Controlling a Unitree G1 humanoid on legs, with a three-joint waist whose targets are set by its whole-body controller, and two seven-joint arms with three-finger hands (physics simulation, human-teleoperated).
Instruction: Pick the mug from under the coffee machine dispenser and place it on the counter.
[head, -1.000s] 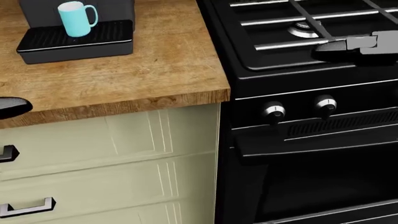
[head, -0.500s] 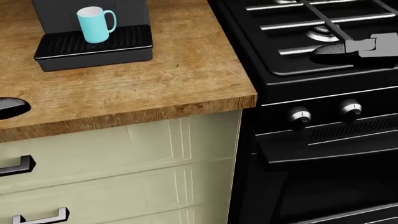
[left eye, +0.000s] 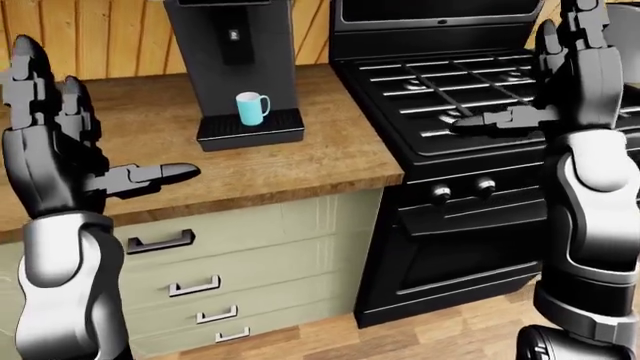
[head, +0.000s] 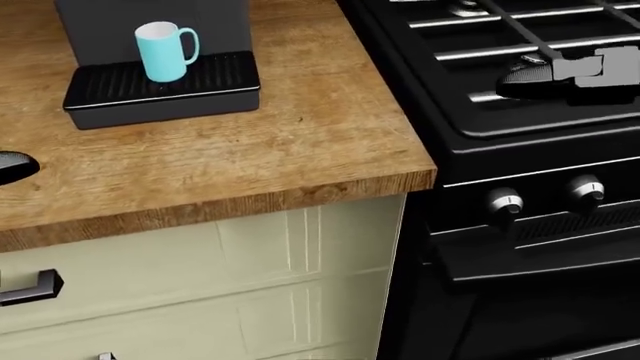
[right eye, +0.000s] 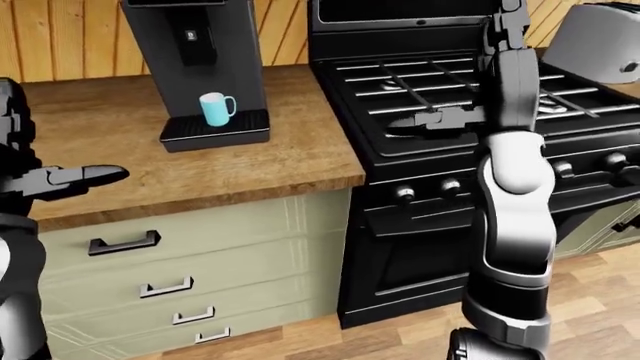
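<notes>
Turquoise mug (head: 165, 50) is seen upright on the drip tray (head: 160, 86) of the coffee machine (left eye: 232, 60), under the dispenser, at eleven o'clock in the head view. Bare wooden counter (head: 260, 142) lies around the tray; the black stove (left eye: 470, 90) is at three o'clock. Both the left hand (left eye: 70, 142) and right hand (left eye: 570, 67) are raised with fingers spread, nothing grasped, well apart from the mug. The approach step is judged in hand; next, one hand must be brought beside the mug and closed around it.
</notes>
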